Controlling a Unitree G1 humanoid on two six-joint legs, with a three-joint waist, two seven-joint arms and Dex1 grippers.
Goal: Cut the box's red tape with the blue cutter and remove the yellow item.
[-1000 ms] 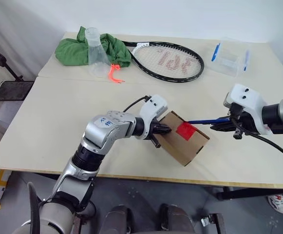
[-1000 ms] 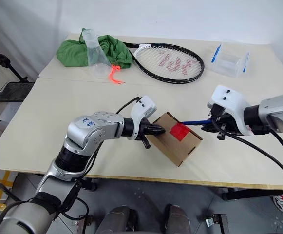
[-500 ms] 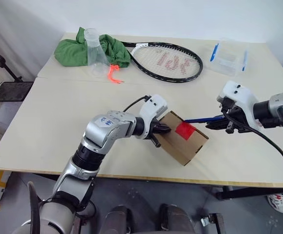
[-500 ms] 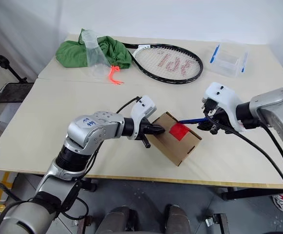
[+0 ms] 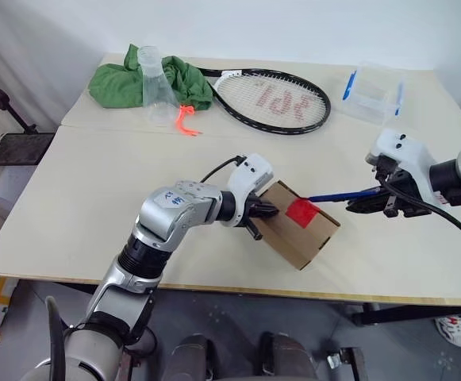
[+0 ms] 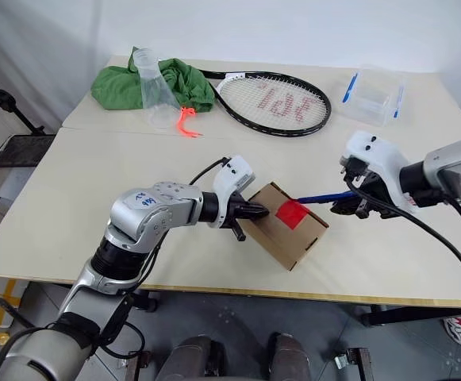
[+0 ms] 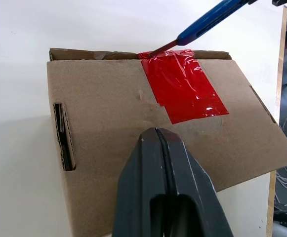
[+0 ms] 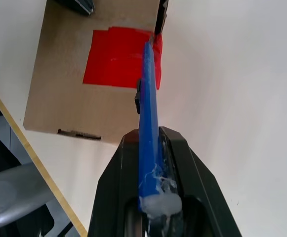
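The box [image 5: 300, 225] lies near the front edge of the worktop [image 5: 95, 190], turned at an angle. The red tape [image 7: 185, 85] crosses its top and folds over the far edge. The left gripper [image 7: 169, 163] presses on the box with its jaws fully closed and holds nothing. The right gripper [image 8: 148, 163] has its jaws narrow, clamped on the cutter [image 8: 148, 103]. The tip of the cutter meets the tape at the far top edge of the box.

I judge the box to be light and rather thin cardboard, so it can slide or dent if the blade pushes hard; the pressing gripper should keep it from moving. The tape looks glossy and a little wrinkled, so the blade may slip on it. The cutter is slim and stiff and is best held near its rear end, as now. The yellow item cannot be seen; I suppose it is inside.

The racket [image 5: 274, 99] has red letters on its strings, but I cannot read them surely.
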